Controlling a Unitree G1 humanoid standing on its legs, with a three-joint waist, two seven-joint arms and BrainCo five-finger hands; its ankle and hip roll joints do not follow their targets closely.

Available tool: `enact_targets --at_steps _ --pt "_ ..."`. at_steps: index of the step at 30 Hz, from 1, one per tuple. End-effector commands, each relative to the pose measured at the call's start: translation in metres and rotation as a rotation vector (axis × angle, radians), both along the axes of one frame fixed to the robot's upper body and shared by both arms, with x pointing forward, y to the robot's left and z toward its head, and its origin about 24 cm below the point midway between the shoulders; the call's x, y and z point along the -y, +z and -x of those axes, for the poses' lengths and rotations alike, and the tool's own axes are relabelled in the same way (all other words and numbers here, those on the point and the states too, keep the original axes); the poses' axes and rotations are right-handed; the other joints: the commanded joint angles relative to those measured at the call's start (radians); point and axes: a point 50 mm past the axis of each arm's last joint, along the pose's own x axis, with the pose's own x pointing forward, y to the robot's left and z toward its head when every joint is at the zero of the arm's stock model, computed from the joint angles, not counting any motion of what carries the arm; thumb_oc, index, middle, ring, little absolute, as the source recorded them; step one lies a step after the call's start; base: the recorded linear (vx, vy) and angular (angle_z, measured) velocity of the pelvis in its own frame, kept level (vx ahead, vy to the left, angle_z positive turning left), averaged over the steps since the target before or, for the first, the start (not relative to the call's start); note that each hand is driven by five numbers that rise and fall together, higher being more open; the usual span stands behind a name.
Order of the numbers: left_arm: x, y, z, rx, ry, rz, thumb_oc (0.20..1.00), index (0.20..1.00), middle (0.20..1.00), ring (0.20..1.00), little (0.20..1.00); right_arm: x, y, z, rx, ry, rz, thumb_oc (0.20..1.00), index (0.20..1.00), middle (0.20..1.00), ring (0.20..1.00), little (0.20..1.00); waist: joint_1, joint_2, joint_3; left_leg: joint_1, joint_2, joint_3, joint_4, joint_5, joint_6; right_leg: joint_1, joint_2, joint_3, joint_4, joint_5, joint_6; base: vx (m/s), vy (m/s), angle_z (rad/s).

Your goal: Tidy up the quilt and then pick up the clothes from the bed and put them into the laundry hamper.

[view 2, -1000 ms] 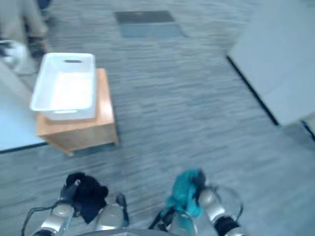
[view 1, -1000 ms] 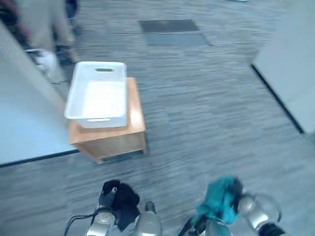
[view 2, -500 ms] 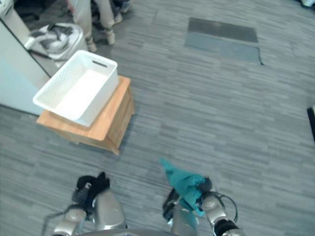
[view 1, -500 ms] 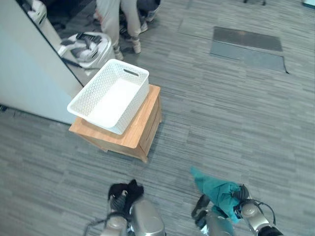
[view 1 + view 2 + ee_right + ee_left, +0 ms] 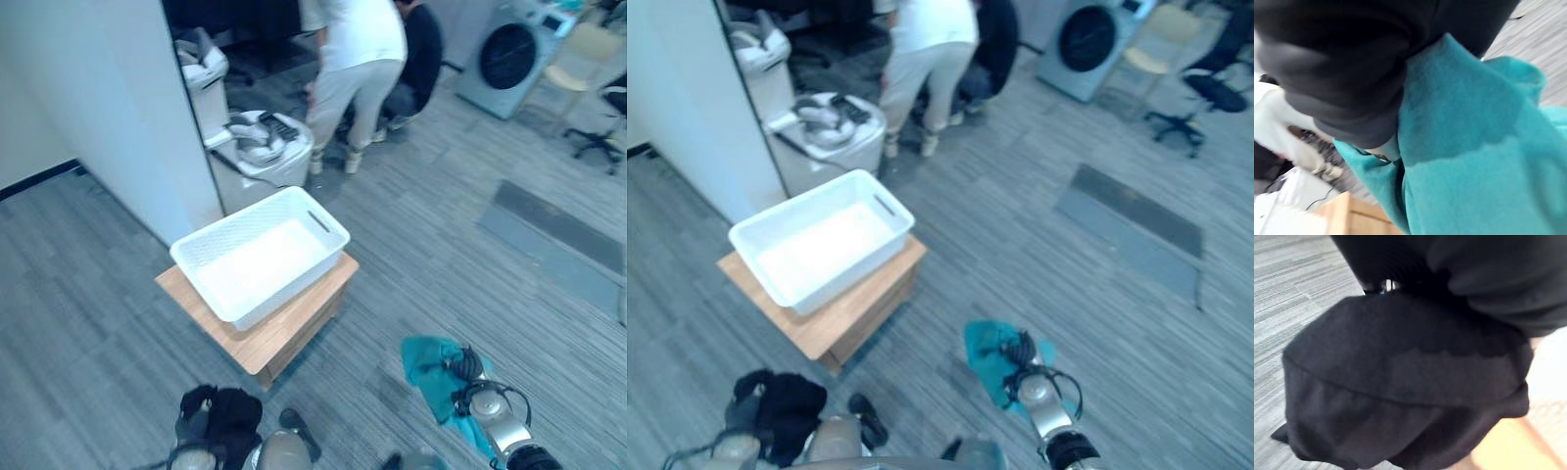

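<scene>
Now my left hand (image 5: 196,431) grips the black crumpled garment (image 5: 230,419), my right hand (image 5: 468,377) the teal cloth (image 5: 429,364), though my fingers are buried in cloth. I should get right over the white perforated plastic hamper (image 5: 260,255) on the low wooden desk (image 5: 294,318) before letting go.

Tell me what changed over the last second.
The camera swung, bringing the people and washer into sight; nothing was grasped or released. As before, the left hand carries black clothes, the right hand teal clothes, and the white basket sits empty on its wooden stand.

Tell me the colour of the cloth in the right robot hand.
Teal; the cloth shows best in the right wrist view.
</scene>
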Motion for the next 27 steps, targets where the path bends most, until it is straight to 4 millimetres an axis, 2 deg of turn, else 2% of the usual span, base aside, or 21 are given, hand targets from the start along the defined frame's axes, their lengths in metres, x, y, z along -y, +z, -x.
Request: enact_targets --at_steps 1,2,3,4,5,6,7,8,9,10,11,12,13,14,15,16,17,18,19,21,27 --pt "-0.005 0.014 -0.015 0.104 -0.013 -0.04 0.2 0.2 0.2 0.2 0.2 0.011 0.039 -0.022 0.203 -0.007 -0.006 0.2 0.2 0.2 0.2 0.2 -0.041 0.016 0.057 0.139 0.029 -0.131 -0.144 -0.09 -0.088 0.119 0.076 0.223 -0.445 0.056 -0.011 0.32 -0.161 1.48" --pt "-0.004 0.013 -0.017 0.104 -0.018 -0.041 0.2 0.2 0.2 0.2 0.2 0.013 0.042 -0.02 0.22 -0.019 -0.01 0.2 0.2 0.2 0.2 0.2 -0.069 0.007 0.057 0.144 0.017 -0.189 -0.15 -0.099 -0.09 0.101 0.105 0.372 -0.506 0.06 -0.009 0.47 -0.2 1.82" --pt "-0.007 0.014 -0.018 0.097 -0.026 -0.066 0.2 0.2 0.2 0.2 0.2 0.016 0.048 -0.018 0.24 -0.008 0.01 0.2 0.2 0.2 0.2 0.2 -0.084 -0.003 0.061 0.144 0.003 -0.251 -0.154 -0.111 -0.09 0.096 0.131 0.494 -0.543 0.067 0.003 0.36 -0.3 2.62" --pt "-0.011 0.016 -0.017 0.108 -0.023 -0.082 0.2 0.2 0.2 0.2 0.2 0.015 0.064 -0.023 0.318 0.0 0.004 0.2 0.2 0.2 0.2 0.2 -0.062 -0.022 0.072 0.157 0.012 -0.251 -0.149 -0.073 -0.108 0.1 0.115 0.422 -0.547 0.109 -0.014 0.26 -0.351 2.2" --pt "-0.012 0.015 -0.015 0.099 -0.021 -0.075 0.2 0.2 0.2 0.2 0.2 0.013 0.072 -0.028 0.356 0.017 0.008 0.2 0.2 0.2 0.2 0.2 -0.049 -0.032 0.068 0.151 0.013 -0.256 -0.144 -0.057 -0.121 0.13 0.111 0.381 -0.576 0.121 -0.016 0.19 -0.436 2.09" --pt "-0.013 0.014 -0.012 0.09 -0.023 -0.083 0.2 0.2 0.2 0.2 0.2 0.014 0.086 -0.032 0.414 0.04 0.026 0.2 0.2 0.2 0.2 0.2 -0.045 -0.033 0.059 0.147 0.021 -0.279 -0.15 -0.046 -0.135 0.15 0.123 0.368 -0.615 0.131 -0.016 0.13 -0.258 1.15" --pt "-0.013 0.014 -0.012 0.09 -0.023 -0.083 0.2 0.2 0.2 0.2 0.2 0.014 0.086 -0.032 0.413 0.04 0.026 0.2 0.2 0.2 0.2 0.2 -0.047 -0.033 0.059 0.147 0.022 -0.282 -0.15 -0.046 -0.135 0.152 0.123 0.366 -0.617 0.132 -0.017 0.27 -0.265 0.8" --pt "-0.013 0.011 -0.004 0.076 -0.03 -0.075 0.2 0.2 0.2 0.2 0.2 0.02 0.112 -0.037 0.515 0.09 0.083 0.2 0.2 0.2 0.2 0.2 -0.039 -0.027 0.034 0.149 0.031 -0.305 -0.154 -0.043 -0.155 0.196 0.124 0.312 -0.673 0.147 -0.01 0.29 -0.222 0.82" --pt "-0.013 0.007 0.006 0.049 -0.02 -0.066 0.2 0.2 0.2 0.2 0.2 0.017 0.133 -0.043 0.601 0.134 0.114 0.2 0.2 0.2 0.2 0.2 -0.03 -0.021 0.027 0.149 0.039 -0.317 -0.154 -0.035 -0.169 0.207 0.13 0.298 -0.673 0.151 -0.012 0.33 -0.238 0.7" --pt "-0.012 0.005 0.008 0.042 -0.022 -0.058 0.2 0.2 0.2 0.2 0.2 0.016 0.143 -0.045 0.637 0.158 0.125 0.2 0.2 0.2 0.2 0.2 -0.027 -0.016 0.02 0.149 0.044 -0.323 -0.154 -0.035 -0.174 0.212 0.132 0.294 -0.673 0.143 -0.012 0.14 -0.104 0.62" --pt "-0.012 0.005 0.008 0.042 -0.022 -0.058 0.2 0.2 0.2 0.2 0.2 0.016 0.143 -0.045 0.637 0.158 0.125 0.2 0.2 0.2 0.2 0.2 -0.027 -0.016 0.02 0.149 0.044 -0.323 -0.154 -0.035 -0.174 0.212 0.132 0.294 -0.673 0.143 -0.012 0.15 -0.071 0.17" --pt "-0.009 0.0 0.017 0.016 -0.004 -0.04 0.2 0.2 0.2 0.2 0.2 0.006 0.176 -0.055 0.757 0.241 0.175 0.2 0.2 0.2 0.2 0.2 -0.012 -0.005 0.012 0.15 0.049 -0.335 -0.154 -0.024 -0.187 0.224 0.136 0.272 -0.673 0.14 -0.014 0.1 -0.056 0.0" --pt "-0.009 0.0 0.017 0.016 -0.004 -0.04 0.2 0.2 0.2 0.2 0.2 0.006 0.176 -0.055 0.758 0.242 0.175 0.2 0.2 0.2 0.2 0.2 -0.012 -0.006 0.011 0.147 0.049 -0.335 -0.154 -0.021 -0.187 0.221 0.136 0.272 -0.673 0.141 -0.015 0.08 -0.139 -0.15" --pt "-0.007 -0.001 0.013 0.023 -0.006 -0.035 0.2 0.2 0.2 0.2 0.2 0.0 0.213 -0.063 0.888 0.295 0.232 0.2 0.2 0.2 0.2 0.2 -0.012 -0.011 0.024 0.112 0.054 -0.275 -0.098 -0.013 -0.194 0.226 0.118 0.228 -0.673 0.139 -0.025 -0.08 -0.121 -0.17" --pt "-0.006 0.001 0.009 0.033 -0.019 -0.032 0.2 0.2 0.2 0.2 0.2 0.001 0.227 -0.066 0.932 0.3 0.261 0.2 0.2 0.2 0.2 0.2 -0.023 -0.017 0.024 0.095 0.063 -0.194 -0.057 -0.026 -0.192 0.228 0.105 0.183 -0.673 0.133 -0.029 -0.07 -0.12 -0.02" --pt "-0.005 0.001 0.009 0.034 -0.018 -0.031 0.2 0.2 0.2 0.2 0.2 0.001 0.227 -0.066 0.932 0.301 0.261 0.2 0.2 0.2 0.2 0.2 -0.025 -0.016 0.023 0.091 0.064 -0.196 -0.052 -0.028 -0.192 0.227 0.105 0.182 -0.673 0.133 -0.03 -0.02 -0.036 1.29" --pt "-0.004 0.002 0.007 0.039 -0.022 -0.026 0.2 0.2 0.2 0.2 0.2 -0.001 0.241 -0.07 0.977 0.308 0.282 0.2 0.2 0.2 0.2 0.2 -0.031 -0.012 0.025 0.077 0.077 -0.143 -0.012 -0.039 -0.202 0.245 0.101 0.154 -0.673 0.115 -0.025 0.04 0.044 1.41" --pt "-0.004 -0.001 0.013 0.018 -0.03 -0.017 0.2 0.2 0.2 0.2 0.2 -0.014 0.268 -0.072 1.068 0.366 0.332 0.2 0.2 0.2 0.2 0.2 -0.044 0.007 0.014 0.113 0.088 -0.044 -0.069 -0.024 -0.197 0.259 0.111 0.115 -0.673 0.114 -0.026 0.11 0.033 1.29" --pt "-0.006 -0.003 0.017 -0.008 -0.031 -0.025 0.2 0.2 0.2 0.2 0.2 -0.021 0.281 -0.074 1.121 0.38 0.335 0.2 0.2 0.2 0.2 0.2 -0.036 0.01 0.003 0.121 0.082 -0.059 -0.094 -0.006 -0.199 0.266 0.123 0.103 -0.673 0.115 -0.03 0.1 0.01 0.18" --pt "-0.008 -0.002 0.015 -0.014 -0.045 -0.034 0.2 0.2 0.2 0.2 0.2 -0.028 0.299 -0.074 1.188 0.391 0.341 0.2 0.2 0.2 0.2 0.2 -0.023 0.004 -0.004 0.126 0.081 -0.071 -0.131 0.022 -0.203 0.271 0.132 0.093 -0.673 0.106 -0.035 0.09 -0.037 0.4" --pt "-0.012 -0.008 0.028 -0.06 0.001 -0.028 0.2 0.2 0.2 0.2 0.2 -0.041 0.321 -0.073 1.268 0.441 0.295 0.2 0.2 0.2 0.2 0.2 0.009 -0.002 -0.006 0.147 0.088 -0.088 -0.154 0.023 -0.208 0.287 0.14 0.068 -0.673 0.102 -0.034 0.06 -0.006 0.21"
